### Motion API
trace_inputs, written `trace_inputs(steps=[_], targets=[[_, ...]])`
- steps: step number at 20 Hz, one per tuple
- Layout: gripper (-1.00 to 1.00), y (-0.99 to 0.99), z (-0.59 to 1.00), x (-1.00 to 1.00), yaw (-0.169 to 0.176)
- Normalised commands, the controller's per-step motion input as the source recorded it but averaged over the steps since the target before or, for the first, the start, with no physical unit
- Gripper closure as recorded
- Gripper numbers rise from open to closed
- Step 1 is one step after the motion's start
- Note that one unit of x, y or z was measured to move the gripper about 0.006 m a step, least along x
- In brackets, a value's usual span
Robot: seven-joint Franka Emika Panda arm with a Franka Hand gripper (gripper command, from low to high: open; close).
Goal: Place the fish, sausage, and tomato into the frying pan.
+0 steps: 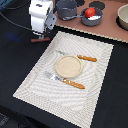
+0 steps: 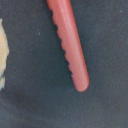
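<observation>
Sausage (image 1: 40, 39): reddish-brown rod, upper left of the exterior frame, lying on the dark table (image 1: 15, 60) just off the mat's (image 1: 65, 92) corner; fills the wrist view (image 2: 70, 45) with a notched edge. Gripper (image 1: 42, 33): directly above sausage; finger state cannot be told. Tomato (image 1: 89, 12): in the pan (image 1: 91, 21), top centre. Pot (image 1: 66, 7): beside pan. Plate (image 1: 68, 65), knife (image 1: 82, 57), fork (image 1: 67, 82): on mat. Fish: not visible

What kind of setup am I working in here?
Probably a toy kitchen on a tabletop: a placemat set with a plate, knife and fork, plus a frying pan holding a tomato beside a pot.
</observation>
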Motion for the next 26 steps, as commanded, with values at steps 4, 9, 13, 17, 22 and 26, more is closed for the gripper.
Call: trace_inputs(steps=[4,9,13,17,22,26], targets=[[-1.00,-0.14,-0.49,-0.63,0.076],[-1.00,-0.37,-0.35,-0.42,0.066],[-1.00,-0.38,-0.34,-0.32,0.049],[1.00,-0.38,-0.34,-0.37,0.043],[1.00,-0.31,-0.34,-0.33,0.040],[1.00,-0.26,-0.34,-0.31,0.044]])
